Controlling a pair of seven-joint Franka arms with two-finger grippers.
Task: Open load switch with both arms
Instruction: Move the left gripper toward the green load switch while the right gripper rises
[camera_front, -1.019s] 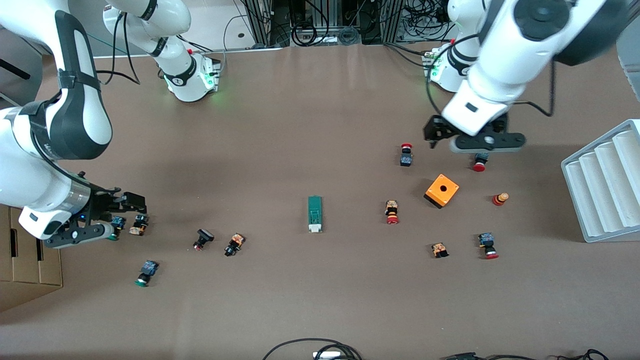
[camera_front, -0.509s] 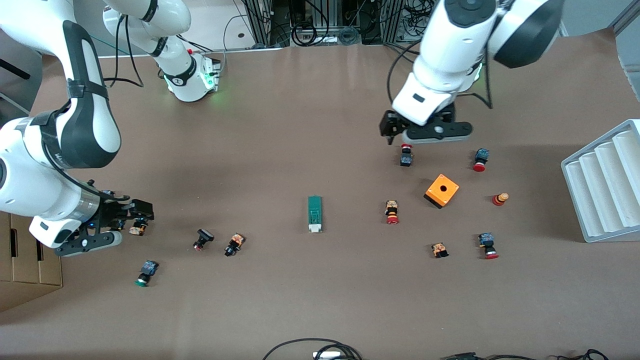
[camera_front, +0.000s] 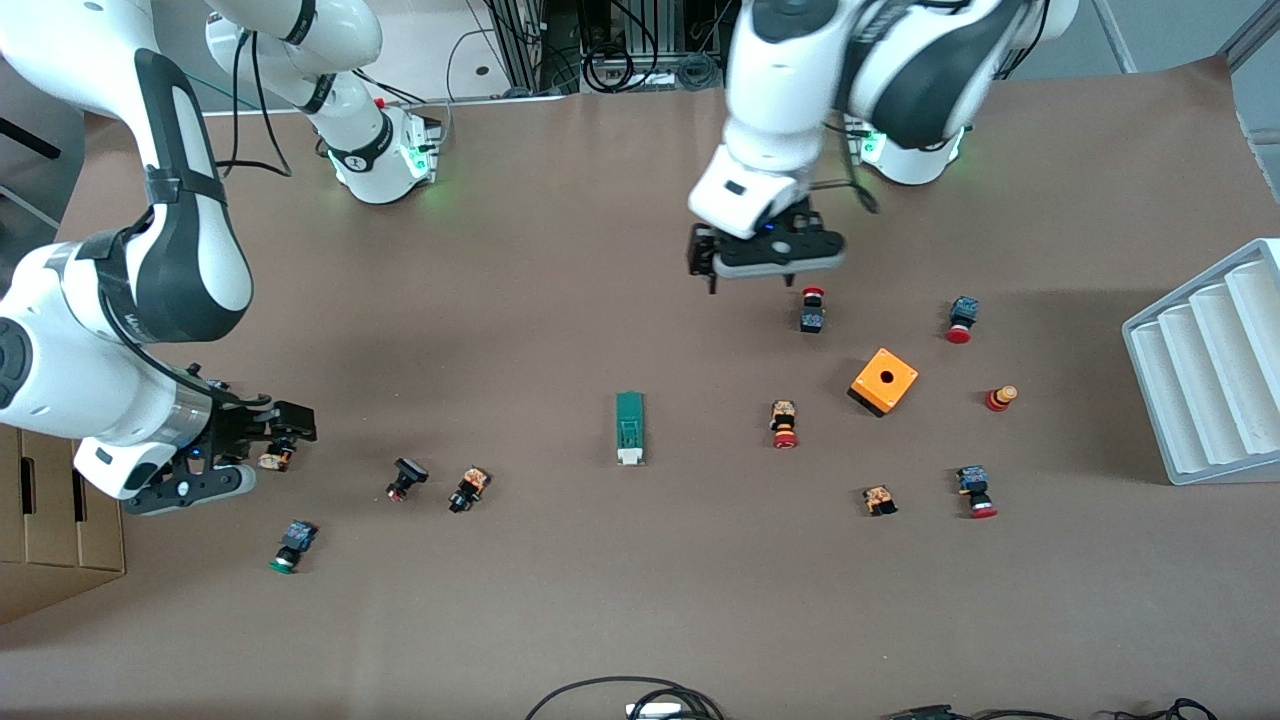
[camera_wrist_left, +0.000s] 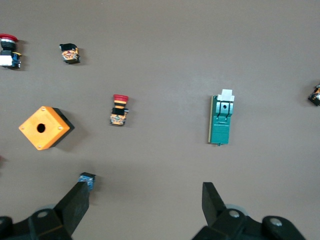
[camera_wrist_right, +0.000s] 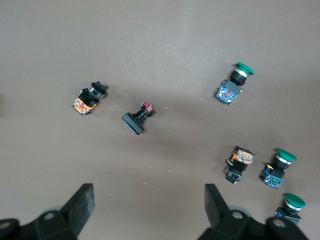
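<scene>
left arm: has swung from the left arm's end of the table toward the middle, its elbow now high over its own base
left gripper: earlier over the red push button by the orange box, now over bare table (jaws wide apart), above and just beside another red push button
right gripper: has crept a little toward the load switch, still beside the small buttons

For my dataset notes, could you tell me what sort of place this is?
Probably a robotics lab bench: two Franka arms bolted to a brown table, loose push buttons around a green load switch, and equipment racks with cabling along the edge.
</scene>
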